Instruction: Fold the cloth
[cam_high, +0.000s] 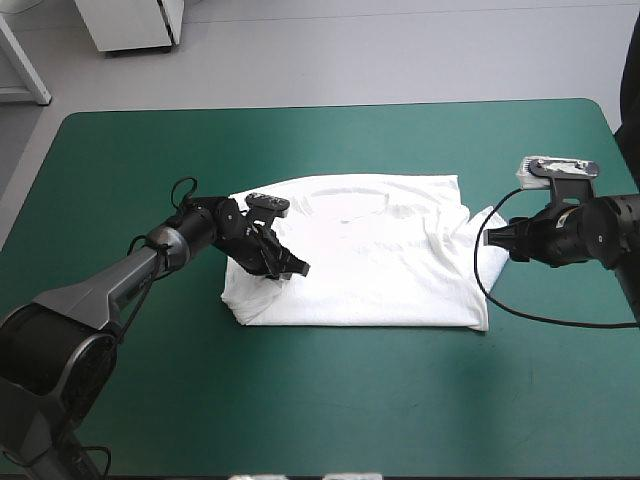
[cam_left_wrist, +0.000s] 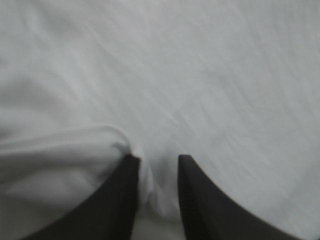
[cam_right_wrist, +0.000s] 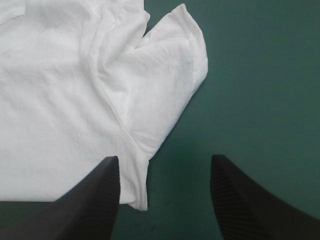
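Teal-green table (cam_high: 350, 400), T-shirt (cam_high: 390, 270), left hand (cam_high: 293, 271) opening

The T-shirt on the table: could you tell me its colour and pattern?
Plain white T-shirt, no print visible; clearest in the high view.

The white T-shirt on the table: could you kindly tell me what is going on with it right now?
The white short-sleeved T-shirt lies mostly flat on the teal-green table cover. The left end effector, with black fin-shaped fingers, is letting go of a fold of cloth at the shirt's left side. The right end effector stands open beside the sleeve at the shirt's right edge, holding nothing.
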